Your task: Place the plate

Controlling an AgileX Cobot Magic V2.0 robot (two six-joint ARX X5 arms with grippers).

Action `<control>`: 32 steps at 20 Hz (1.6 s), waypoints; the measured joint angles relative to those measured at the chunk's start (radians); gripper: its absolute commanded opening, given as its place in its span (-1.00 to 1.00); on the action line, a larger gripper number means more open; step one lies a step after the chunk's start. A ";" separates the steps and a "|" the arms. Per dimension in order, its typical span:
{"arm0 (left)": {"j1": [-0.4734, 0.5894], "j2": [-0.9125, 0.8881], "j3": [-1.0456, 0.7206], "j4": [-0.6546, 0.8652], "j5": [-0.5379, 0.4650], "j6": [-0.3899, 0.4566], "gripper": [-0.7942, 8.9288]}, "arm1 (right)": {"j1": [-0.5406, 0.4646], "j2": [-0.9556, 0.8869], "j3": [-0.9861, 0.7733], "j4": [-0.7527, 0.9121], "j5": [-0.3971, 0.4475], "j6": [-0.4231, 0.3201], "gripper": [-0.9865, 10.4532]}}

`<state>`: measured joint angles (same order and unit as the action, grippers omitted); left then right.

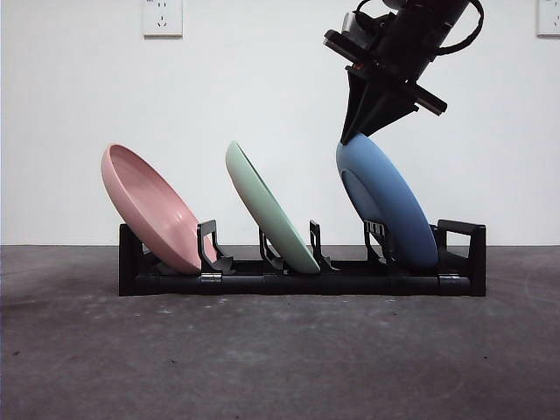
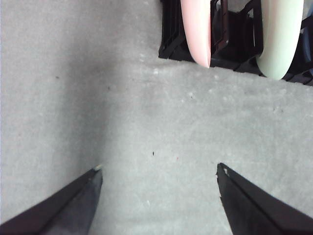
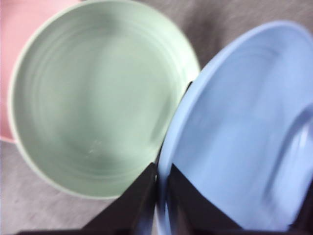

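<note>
The blue plate (image 1: pixel 388 203) is seen seated in the rack (image 1: pixel 302 278), its lower edge down in the slot at the 3 o'clock end of the front view, its top leaning toward 11 o'clock. The right gripper (image 1: pixel 352 138) is clamped on the plate's upper rim, the jaws closed across the edge as shown in the right wrist view. Removal is judged just begun: the plate appears to be borne by the rack, and the lift out of it is judged to remain.

The pink plate (image 1: pixel 150 206) and the green plate (image 1: pixel 270 207) are noted in two other slots, leaning the same way. Three of the rack's slots are thus occupied.

Clearances: in the right wrist view the blue rim (image 3: pixel 168 147) lies close beside the green plate (image 3: pixel 100 95); contact cannot be ruled in or out. Open room is found above the blue plate, toward 12 and 1 o'clock in the front view. A withdrawal toward 9 o'clock is judged risky, the green plate standing there.

The left gripper (image 2: pixel 159 169) is held with jaws apart over bare table (image 2: pixel 98 98), near the rack's pink end, holding nothing.
</note>
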<state>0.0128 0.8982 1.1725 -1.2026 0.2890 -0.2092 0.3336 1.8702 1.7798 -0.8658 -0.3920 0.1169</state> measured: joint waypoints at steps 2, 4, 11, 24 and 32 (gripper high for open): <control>0.000 0.000 0.000 0.015 0.000 0.000 -0.06 | -0.002 0.000 0.000 -0.010 -0.027 0.002 -0.80; 0.000 0.000 0.000 0.017 0.000 0.000 -0.06 | -0.003 -0.002 0.000 -0.018 -0.043 0.003 -0.80; 0.000 0.000 0.000 0.018 0.000 0.000 -0.06 | 0.000 -0.160 0.000 -0.019 -0.122 0.003 -0.80; 0.000 0.000 0.000 0.041 0.000 0.000 -0.06 | 0.265 -0.441 0.000 -0.222 0.084 -0.147 -0.80; 0.000 0.000 0.000 0.050 0.000 0.000 -0.06 | 0.531 -0.569 -0.006 -0.233 0.431 -0.193 -0.80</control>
<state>0.0128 0.8982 1.1725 -1.1526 0.2890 -0.2092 0.8642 1.3014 1.7741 -1.0988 0.0387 -0.0757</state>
